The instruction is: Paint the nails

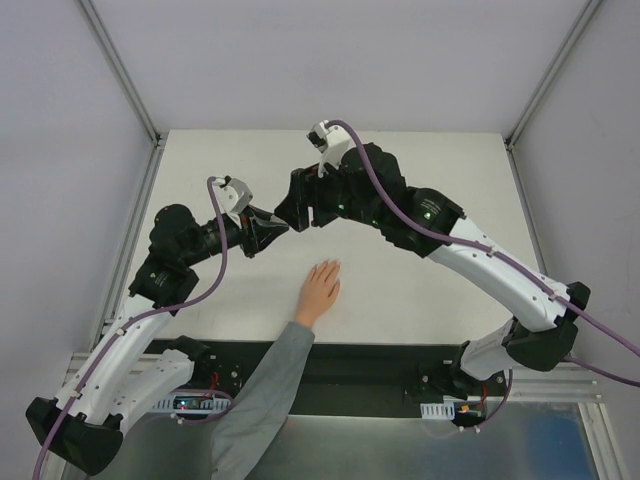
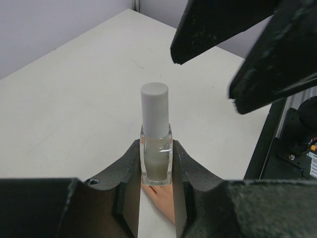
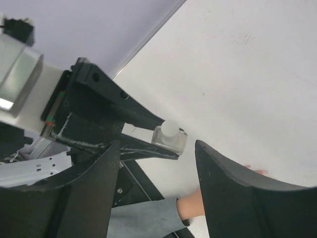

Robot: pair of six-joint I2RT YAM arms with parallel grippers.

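A pale hand [image 1: 320,290] with a grey sleeve [image 1: 265,390] lies flat on the table, fingers pointing away; its nails are too small to make out. My left gripper [image 2: 157,163] is shut on a small translucent bottle [image 2: 156,158] with a white cap [image 2: 154,108], held upright above the table; the hand shows beneath it [image 2: 163,196]. In the top view the left gripper [image 1: 278,226] meets my right gripper [image 1: 290,212]. My right gripper [image 3: 158,163] is open, its fingers [image 2: 237,44] just above and beyond the cap, apart from it. The bottle [image 3: 170,139] shows between them in the right wrist view.
The white table [image 1: 430,190] has grey walls on three sides and metal corner posts [image 1: 120,70]. A black base strip [image 1: 380,365] runs along the near edge, under the sleeve. The hand [image 3: 193,206] lies below both grippers.
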